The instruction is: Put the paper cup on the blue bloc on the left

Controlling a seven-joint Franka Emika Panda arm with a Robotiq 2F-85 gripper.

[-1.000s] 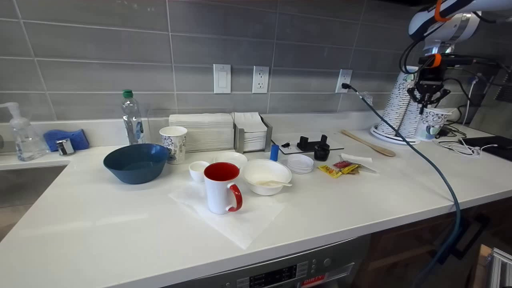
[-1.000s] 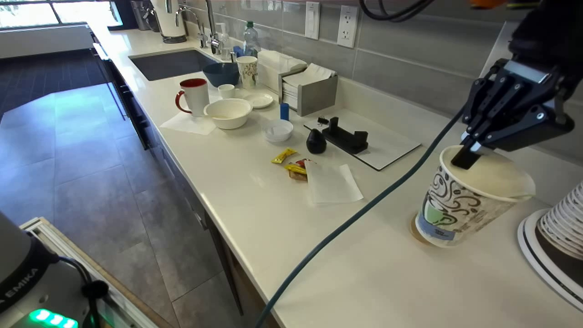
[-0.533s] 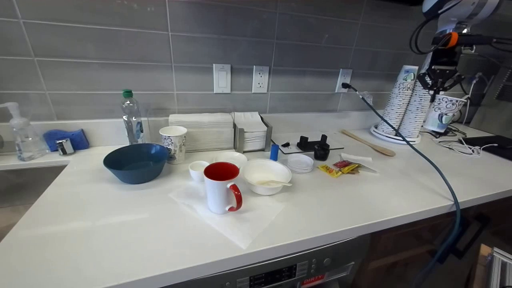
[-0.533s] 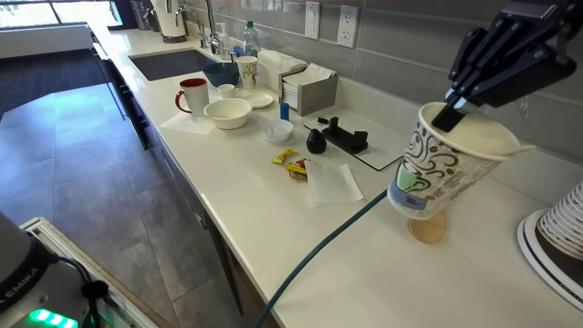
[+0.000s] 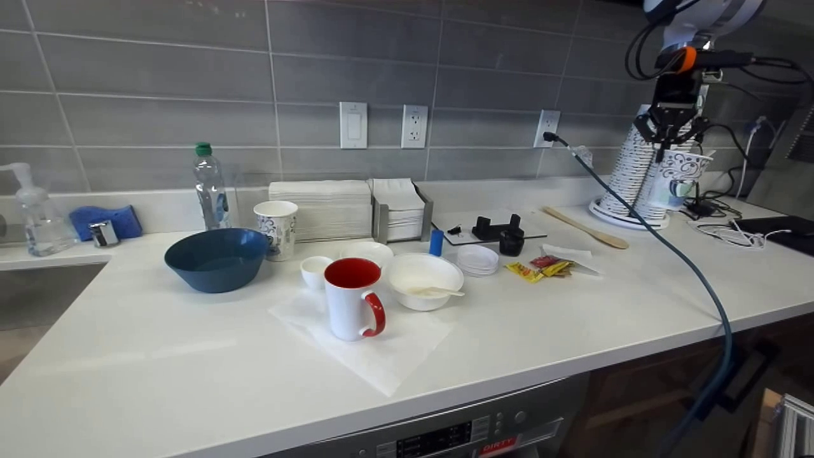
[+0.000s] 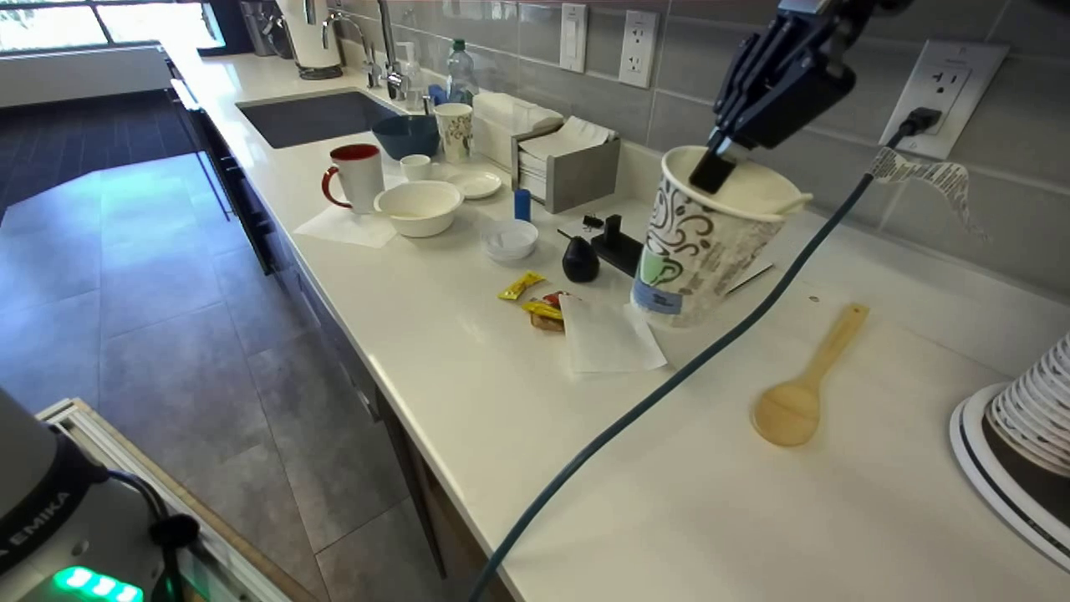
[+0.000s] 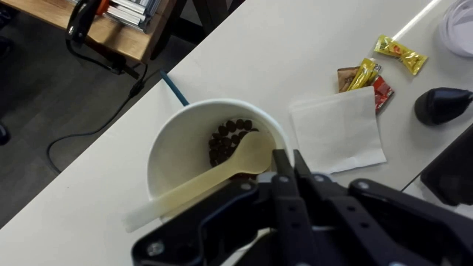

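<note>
One black gripper (image 7: 291, 157) holds one swirl-printed paper cup (image 6: 698, 259) above the glossy white counter (image 6: 710, 510) — two jaws clamped across its rim, one pale spoon (image 7: 221, 171) inside — well apart from one blue block (image 6: 522, 206).

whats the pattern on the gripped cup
The paper cup has dark swirls on white, clearest in an exterior view.

You have a red-handled white mug (image 5: 344, 308) upright on a thin white sheet (image 5: 394, 359), a white bowl (image 5: 416, 303) just beside it, yellow packets (image 7: 401, 54) near a white napkin (image 7: 338, 135), a wooden spoon (image 6: 800, 395) lying flat
</note>
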